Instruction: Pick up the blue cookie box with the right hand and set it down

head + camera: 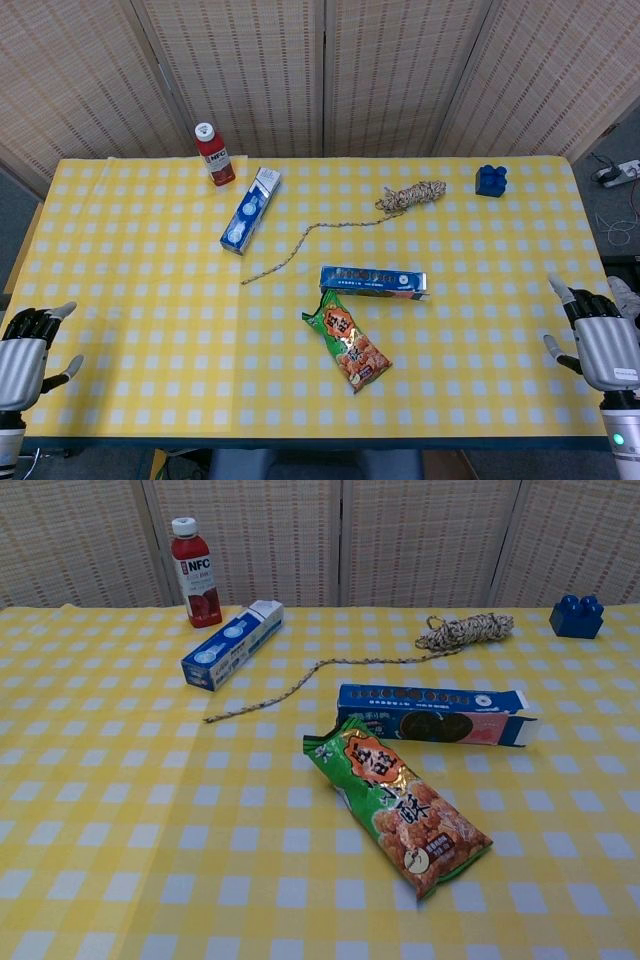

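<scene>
The blue cookie box (373, 282) lies flat on its long side in the middle of the yellow checked table (130, 300), with dark cookies printed on it and a pink end to the right; the chest view shows the cookie box (430, 713) too. My right hand (600, 338) hovers at the table's near right edge, well to the right of the box, fingers apart and holding nothing. At the near left edge, my left hand (25, 350) also holds nothing. Neither hand appears in the chest view.
A green snack bag (347, 340) lies just in front of the cookie box, its top corner touching it. Behind are a blue-and-white carton (250, 210), a red juice bottle (214, 154), a coiled rope (410, 195) with a trailing end, and a blue toy brick (490, 180).
</scene>
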